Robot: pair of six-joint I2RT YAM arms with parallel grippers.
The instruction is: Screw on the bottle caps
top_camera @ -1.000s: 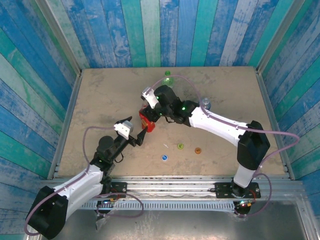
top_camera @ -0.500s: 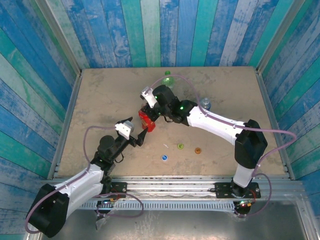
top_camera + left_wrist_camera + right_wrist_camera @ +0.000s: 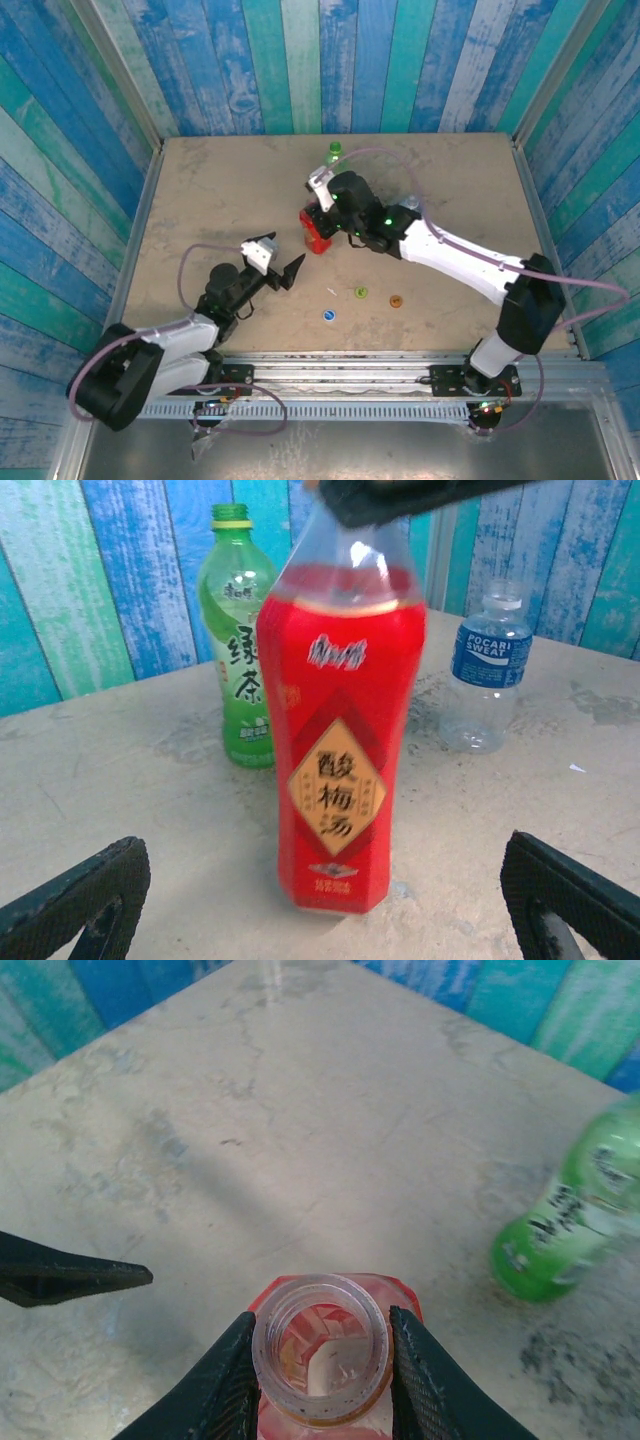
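Three bottles are standing on the beige table (image 3: 200, 190), and the right gripper (image 3: 320, 1355) is pinching the red bottle (image 3: 345, 740) by its neck, with one black finger (image 3: 215, 1390) pressing on each side of the open, capless mouth. The red bottle is standing upright near the table's middle, straight ahead of the left gripper (image 3: 280, 262), whose jaws are gaping wide with nothing between them. The bottle is sitting just beyond their tips, not touching. The green tea bottle (image 3: 240, 640) is standing behind the red one toward the back wall, and the clear Pocari Sweat bottle (image 3: 487, 670) is standing off to its right. The blue cap (image 3: 329, 316), the yellow-green cap (image 3: 361, 293) and the orange cap (image 3: 395, 300) are lying in a loose row nearer the arm bases, the blue one closest to the left gripper.
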